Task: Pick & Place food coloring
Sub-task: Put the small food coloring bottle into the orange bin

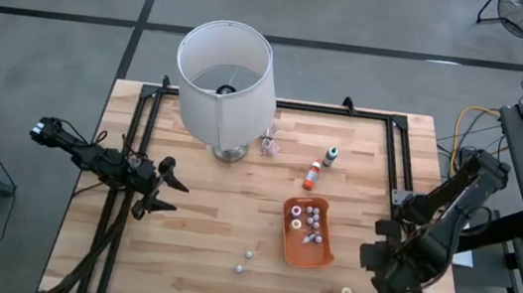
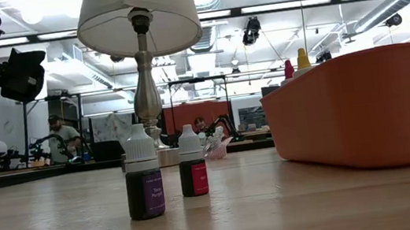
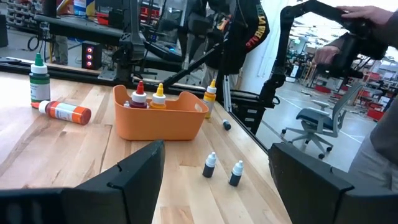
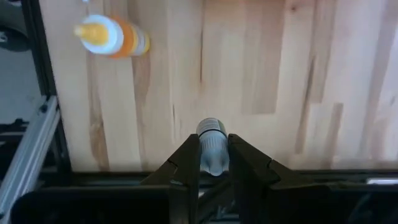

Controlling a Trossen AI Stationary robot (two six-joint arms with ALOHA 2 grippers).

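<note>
The white lamp [image 1: 224,82] stands at the table's far edge; the orange tray [image 1: 308,234] already holds several food coloring bottles [image 1: 311,219]. The right gripper [image 4: 213,163] is clamped on a small bottle [image 4: 211,146] near the table's right edge; it should probably carry level, releasing low over the tray. The left gripper [image 3: 214,180] waits, fingers apart. The held bottle's colour is hard to tell.

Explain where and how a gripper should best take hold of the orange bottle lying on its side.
Probably grip the orange bottle mid-body from straight above, fingers across its width: it lies flat, apart from the upright green-capped bottle.
</note>
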